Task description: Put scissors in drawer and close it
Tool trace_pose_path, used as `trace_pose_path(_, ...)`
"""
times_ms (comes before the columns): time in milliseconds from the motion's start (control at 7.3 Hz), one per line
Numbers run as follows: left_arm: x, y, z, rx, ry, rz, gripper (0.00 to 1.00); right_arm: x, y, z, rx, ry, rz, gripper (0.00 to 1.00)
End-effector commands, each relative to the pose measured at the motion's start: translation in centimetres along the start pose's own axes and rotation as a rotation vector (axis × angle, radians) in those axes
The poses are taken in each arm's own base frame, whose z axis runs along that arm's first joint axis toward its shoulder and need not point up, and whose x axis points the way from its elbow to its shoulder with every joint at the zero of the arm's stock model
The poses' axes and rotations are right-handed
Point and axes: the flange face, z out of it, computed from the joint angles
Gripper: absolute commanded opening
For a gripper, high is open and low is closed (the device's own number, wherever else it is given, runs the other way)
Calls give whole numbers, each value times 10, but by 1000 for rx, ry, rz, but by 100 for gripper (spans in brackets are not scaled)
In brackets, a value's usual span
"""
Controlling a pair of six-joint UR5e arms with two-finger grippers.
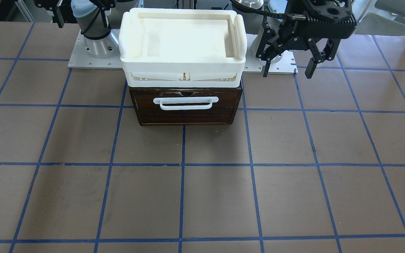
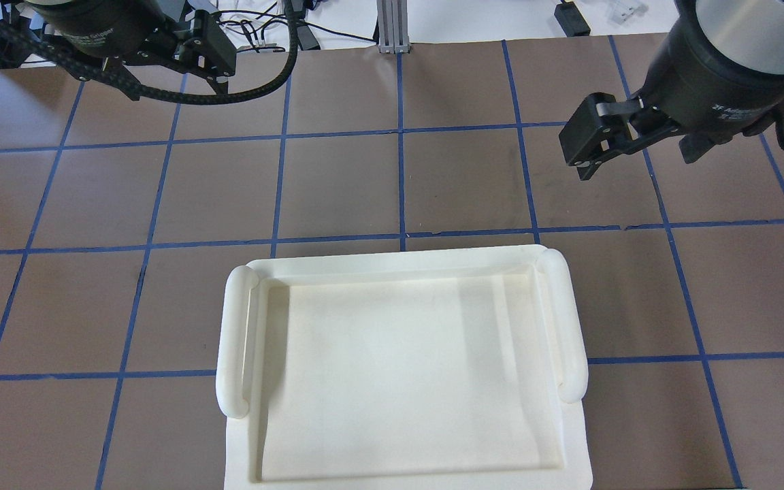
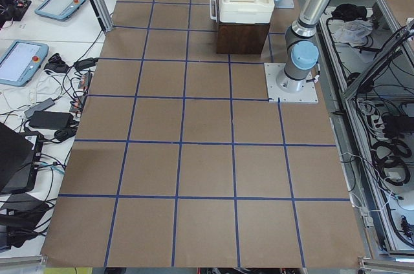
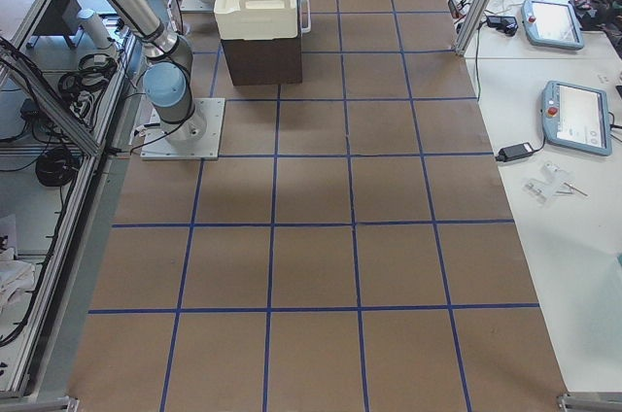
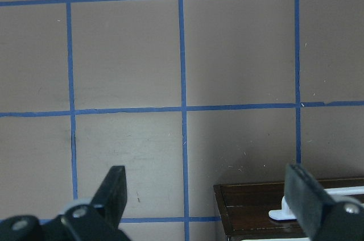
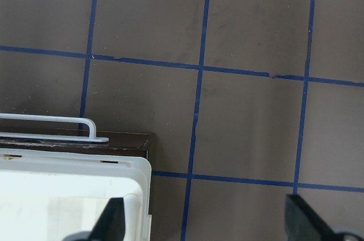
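The drawer is pushed in, its dark brown front flush with the cabinet and its white bar handle facing the open table. The scissors show in no view. My left gripper hangs open and empty in the air beside the cabinet, on the robot's left of it. In the left wrist view its fingers stand wide apart, with a corner of the drawer front below. My right gripper is open and empty on the cabinet's other side, where the handle shows.
A white plastic tray sits on top of the cabinet, and its inside holds nothing. The brown table with blue grid tape stretches in front. The arm base plates stand just behind the cabinet.
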Motion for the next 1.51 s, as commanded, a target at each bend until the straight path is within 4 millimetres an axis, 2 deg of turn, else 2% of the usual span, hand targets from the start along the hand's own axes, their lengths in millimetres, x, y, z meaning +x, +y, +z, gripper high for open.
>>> trace_pose_path(0,10,4,-1,-15,60,21,100,0,-1,1,-1,1,-1,100)
trace_pose_path(548,8,8,14,-79,40,60,100,1,-2,1,2,3,1,100)
trace_pose_path(1370,8,5,16,-77,48,58,100,5,-6,6,-7,16,-3,100)
